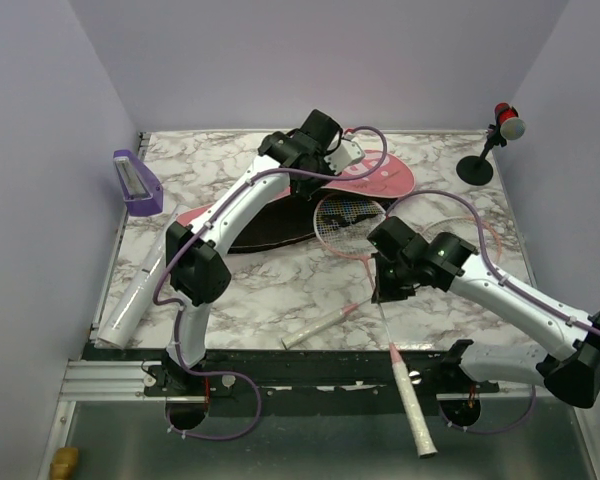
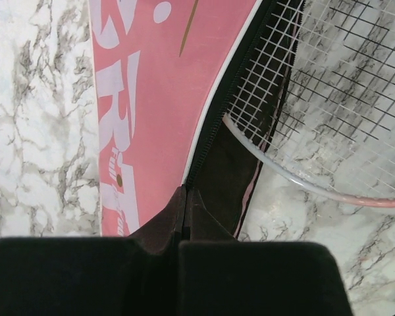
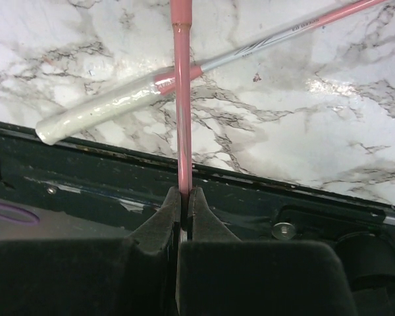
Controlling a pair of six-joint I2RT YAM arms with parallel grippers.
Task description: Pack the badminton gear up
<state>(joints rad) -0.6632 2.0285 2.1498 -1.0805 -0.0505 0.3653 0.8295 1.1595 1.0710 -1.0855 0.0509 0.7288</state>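
Observation:
The pink-and-black racket bag [image 1: 280, 215] lies at the back centre. My left gripper [image 1: 350, 160] is shut on the bag's edge by the zipper [image 2: 185, 194]. The bag's pink face [image 2: 158, 99] is to the gripper's left. A pink-framed racket head [image 1: 350, 218] lies at the bag's black opening, also in the left wrist view [image 2: 329, 85]. My right gripper [image 1: 382, 288] is shut on this racket's pink shaft [image 3: 181, 99]. Its white handle [image 1: 412, 405] sticks out past the table's front edge. The second racket's handle [image 1: 315, 330] lies on the marble and its shaft crosses under the held one [image 3: 99, 112]. The white tube [image 1: 135, 290] lies at the left. No shuttlecock shows.
A purple box [image 1: 135, 180] stands at the back left. A red-and-grey microphone [image 1: 507, 120] on a black stand [image 1: 475, 170] is at the back right. The black front rail [image 3: 250, 197] runs below my right gripper. Purple walls close in on three sides.

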